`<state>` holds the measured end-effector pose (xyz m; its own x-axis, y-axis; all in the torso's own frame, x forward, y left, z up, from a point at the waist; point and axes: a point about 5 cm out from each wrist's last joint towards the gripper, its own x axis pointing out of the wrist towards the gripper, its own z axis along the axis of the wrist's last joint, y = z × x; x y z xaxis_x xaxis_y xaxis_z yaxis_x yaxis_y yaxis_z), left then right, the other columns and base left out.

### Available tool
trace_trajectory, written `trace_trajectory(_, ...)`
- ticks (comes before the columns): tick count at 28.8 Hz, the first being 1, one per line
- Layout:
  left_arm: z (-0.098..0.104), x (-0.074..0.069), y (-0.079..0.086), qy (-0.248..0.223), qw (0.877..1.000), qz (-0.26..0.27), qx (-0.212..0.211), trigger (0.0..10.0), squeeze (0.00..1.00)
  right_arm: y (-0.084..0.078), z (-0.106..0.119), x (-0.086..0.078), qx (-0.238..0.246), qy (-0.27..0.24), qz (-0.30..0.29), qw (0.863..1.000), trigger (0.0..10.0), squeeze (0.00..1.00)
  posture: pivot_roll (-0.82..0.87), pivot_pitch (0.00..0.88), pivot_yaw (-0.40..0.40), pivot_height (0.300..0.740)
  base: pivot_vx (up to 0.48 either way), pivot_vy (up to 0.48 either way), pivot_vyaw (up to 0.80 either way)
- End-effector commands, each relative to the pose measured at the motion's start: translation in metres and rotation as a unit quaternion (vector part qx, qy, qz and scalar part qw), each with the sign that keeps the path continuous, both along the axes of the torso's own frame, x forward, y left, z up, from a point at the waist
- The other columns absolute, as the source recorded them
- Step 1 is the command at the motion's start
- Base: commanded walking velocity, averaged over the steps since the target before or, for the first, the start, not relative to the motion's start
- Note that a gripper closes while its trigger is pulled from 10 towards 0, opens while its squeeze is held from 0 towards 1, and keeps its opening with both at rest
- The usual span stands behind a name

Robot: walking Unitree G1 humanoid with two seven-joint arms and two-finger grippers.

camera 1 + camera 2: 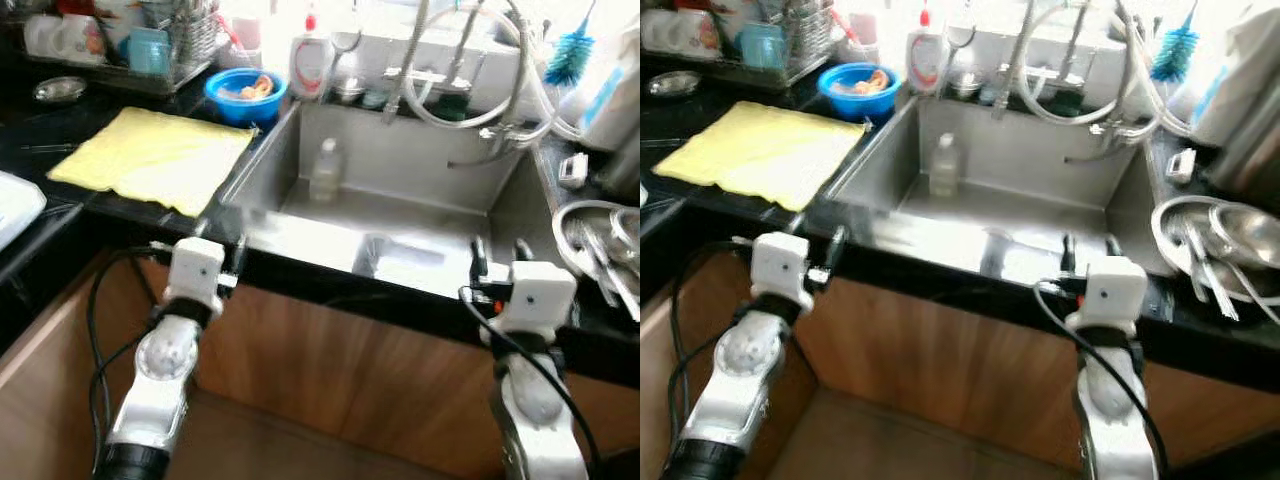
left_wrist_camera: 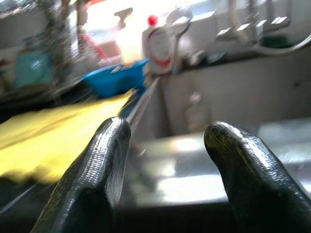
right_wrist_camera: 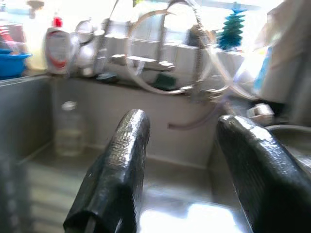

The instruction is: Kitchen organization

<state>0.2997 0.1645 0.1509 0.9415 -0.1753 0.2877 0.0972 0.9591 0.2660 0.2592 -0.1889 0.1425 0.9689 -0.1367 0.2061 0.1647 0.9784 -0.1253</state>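
Observation:
A steel sink [image 1: 400,180] is set in a black counter, with a clear plastic bottle [image 1: 326,170] standing upright in its basin near the back left. My left gripper [image 1: 222,240] is open at the sink's front left corner, holding nothing. My right gripper [image 1: 498,256] is open at the front right rim, also holding nothing. In the left wrist view the black fingers [image 2: 92,179] frame the basin and the bottle [image 2: 194,112]. In the right wrist view the fingers [image 3: 116,179] point across the basin, the bottle [image 3: 69,128] standing far off.
A yellow cloth [image 1: 150,158] lies on the counter left of the sink, a blue bowl [image 1: 244,94] and a soap bottle [image 1: 310,58] behind it. A dish rack [image 1: 120,40] stands back left. Steel bowls with utensils [image 1: 600,240] sit right. Faucet hoses [image 1: 470,70] hang over the basin.

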Motion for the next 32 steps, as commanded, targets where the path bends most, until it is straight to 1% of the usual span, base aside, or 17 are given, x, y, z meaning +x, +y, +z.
trace_trajectory(1, -0.002, 0.0, -0.01, 0.003, 1.0, -0.013, -0.003, 10.0, 0.0, -0.007, 0.0, -0.002, 0.0, 0.005, -0.01, 1.0, 10.0, 0.0, 0.03, 0.0, -0.081, 0.74, 0.0, 0.0, 0.0)
trace_trajectory(4, -0.004, 0.001, -0.014, 0.001, 1.0, -0.014, -0.012, 10.0, 0.0, -0.009, 0.003, 0.0, -0.005, 0.003, -0.006, 1.0, 10.0, 0.0, 0.01, 0.0, -0.095, 0.74, 0.0, 0.0, 0.0)
trace_trajectory(10, -0.005, 0.003, -0.026, -0.002, 1.0, -0.02, -0.025, 10.0, 0.0, -0.019, 0.008, -0.001, -0.02, 0.002, -0.006, 1.0, 10.0, 0.0, -0.01, 0.0, -0.117, 0.74, 0.0, 0.0, 0.0)
trace_trajectory(11, -0.005, 0.003, -0.026, -0.002, 1.0, -0.02, -0.025, 10.0, 0.0, -0.019, 0.008, -0.001, -0.02, 0.002, -0.006, 1.0, 10.0, 0.0, -0.01, 0.0, -0.117, 0.74, 0.0, 0.0, 0.0)
trace_trajectory(12, -0.008, 0.003, -0.031, 0.002, 0.999, -0.026, -0.033, 10.0, 0.0, -0.025, 0.011, -0.004, -0.033, 0.0, -0.012, 0.999, 10.0, 0.0, -0.04, 0.0, -0.103, 0.74, 0.0, 0.0, 0.0)
trace_trajectory(13, -0.013, 0.003, -0.036, 0.011, 0.999, -0.036, -0.036, 10.0, 0.0, -0.03, 0.014, -0.01, -0.034, -0.005, -0.026, 0.999, 10.0, 0.0, -0.06, 0.0, -0.087, 0.74, 0.0, 0.0, 0.0)
trace_trajectory(14, -0.014, 0.003, -0.037, 0.013, 0.999, -0.039, -0.036, 10.0, 0.0, -0.031, 0.015, -0.011, -0.033, -0.006, -0.03, 0.999, 10.0, 0.0, -0.06, 0.0, -0.087, 0.74, 0.0, 0.0, 0.0)
trace_trajectory(16, -0.017, 0.003, -0.04, 0.019, 0.998, -0.052, -0.031, 10.0, 0.0, -0.034, 0.013, -0.017, -0.032, -0.007, -0.043, 0.999, 10.0, 0.0, -0.09, 0.0, -0.037, 0.74, 0.0, 0.0, 0.0)
trace_trajectory(18, -0.018, 0.003, -0.041, 0.021, 0.998, -0.057, -0.029, 10.0, 0.0, -0.034, 0.013, -0.02, -0.032, -0.007, -0.048, 0.998, 10.0, 0.0, -0.09, 0.0, -0.034, 0.74, 0.0, 0.0, 0.0)
trace_trajectory(19, -0.013, 0.008, -0.041, 0.017, 0.997, -0.069, -0.019, 10.0, 0.0, -0.034, 0.013, -0.027, -0.023, -0.007, -0.068, 0.997, 10.0, 0.0, -0.09, 0.0, -0.031, 0.74, 0.0, 0.0, 0.0)
trace_trajectory(20, -0.013, 0.008, -0.041, 0.017, 0.997, -0.069, -0.019, 10.0, 0.0, -0.034, 0.013, -0.027, -0.023, -0.007, -0.068, 0.997, 10.0, 0.0, -0.09, 0.0, -0.031, 0.74, 0.0, 0.0, 0.0)
trace_trajectory(21, -0.007, 0.014, -0.037, 0.009, 0.998, -0.062, -0.022, 10.0, 0.0, -0.031, 0.015, -0.032, -0.021, -0.009, -0.077, 0.997, 10.0, 0.0, -0.09, 0.0, -0.031, 0.74, 0.0, 0.0, 0.0)
trace_trajectory(22, -0.002, 0.019, -0.034, 0.002, 0.998, -0.052, -0.026, 10.0, 0.0, -0.029, 0.018, -0.034, -0.031, -0.008, -0.079, 0.996, 10.0, 0.0, -0.1, 0.0, -0.036, 0.74, 0.0, 0.0, 0.0)
trace_trajectory(25, -0.004, 0.026, -0.033, 0.001, 0.999, -0.045, -0.024, 10.0, 0.0, -0.031, 0.018, -0.036, -0.055, 0.004, -0.082, 0.995, 10.0, 0.0, -0.12, 0.0, -0.062, 0.74, 0.0, 0.0, 0.0)
trace_trajectory(28, -0.008, 0.026, -0.033, 0.003, 0.999, -0.041, -0.023, 10.0, 0.0, -0.033, 0.016, -0.037, -0.051, 0.009, -0.083, 0.995, 10.0, 0.0, -0.13, 0.0, -0.073, 0.74, 0.0, 0.0, 0.0)
trace_trajectory(32, -0.009, 0.025, -0.036, 0.002, 0.999, -0.037, -0.029, 10.0, 0.0, -0.035, 0.023, -0.036, -0.054, -0.001, -0.094, 0.994, 10.0, 0.0, -0.11, 0.0, -0.063, 0.74, 0.0, 0.0, 0.0)
